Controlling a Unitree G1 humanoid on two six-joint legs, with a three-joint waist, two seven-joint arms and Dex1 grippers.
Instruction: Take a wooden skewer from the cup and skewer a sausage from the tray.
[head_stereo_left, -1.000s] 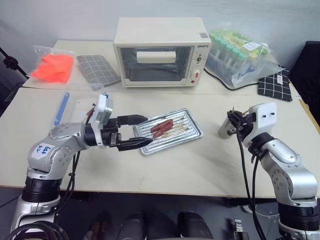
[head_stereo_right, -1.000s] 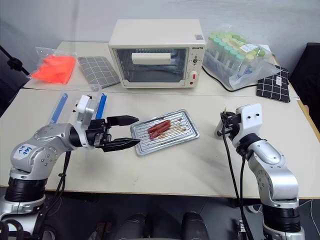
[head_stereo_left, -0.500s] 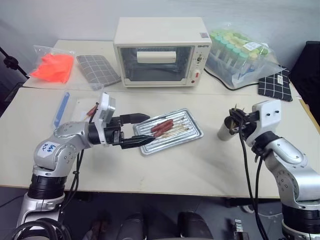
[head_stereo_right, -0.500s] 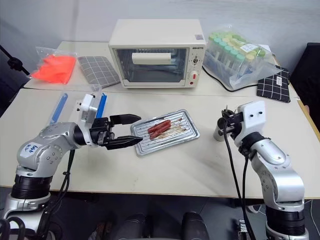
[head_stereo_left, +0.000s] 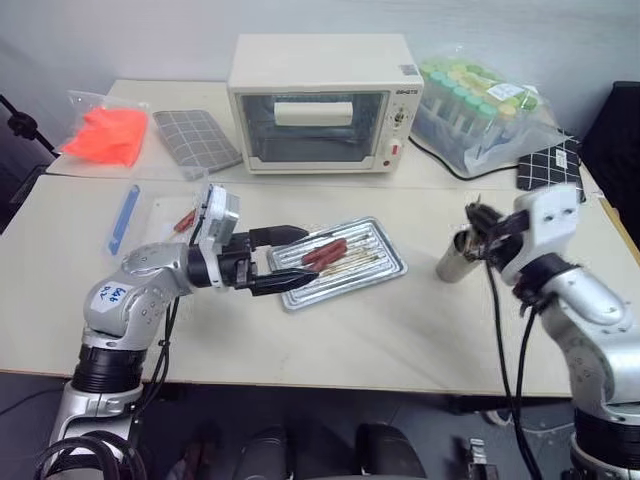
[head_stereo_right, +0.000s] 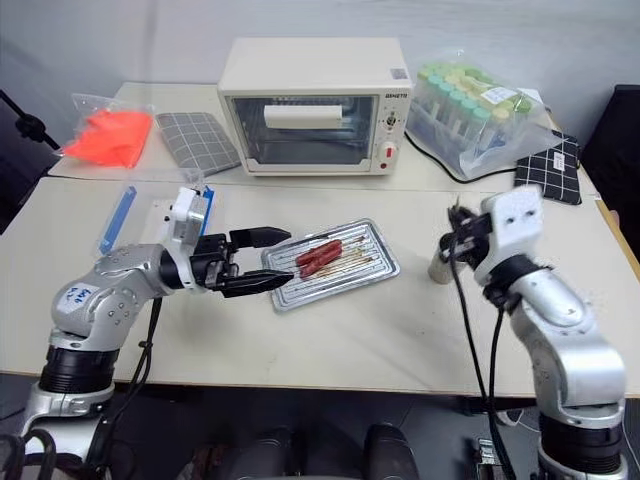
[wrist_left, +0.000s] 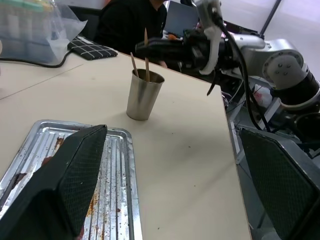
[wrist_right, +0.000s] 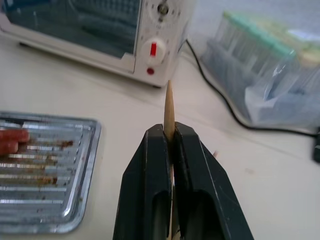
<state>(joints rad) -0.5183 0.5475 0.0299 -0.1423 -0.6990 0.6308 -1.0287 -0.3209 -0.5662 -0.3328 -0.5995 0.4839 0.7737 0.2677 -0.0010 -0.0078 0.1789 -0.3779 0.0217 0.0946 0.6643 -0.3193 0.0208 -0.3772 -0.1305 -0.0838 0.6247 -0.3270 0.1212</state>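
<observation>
Skewer (wrist_right: 169, 107), thin, pale and pointed, sits clamped in right gripper (wrist_right: 171, 134); left gripper (head_stereo_left: 285, 262) gapes wide.

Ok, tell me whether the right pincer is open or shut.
Shut on a skewer: the right pincer has both fingers pressed against the stick, whose pointed tip pokes out above them.

Sausages (head_stereo_left: 324, 253) in tray (head_stereo_left: 384, 268), cup (head_stereo_left: 456, 258) to its right

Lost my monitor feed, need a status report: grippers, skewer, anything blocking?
Right gripper shut on wooden skewer, above the cup. Left gripper open beside the tray, sausages untouched. Nothing blocking.
</observation>
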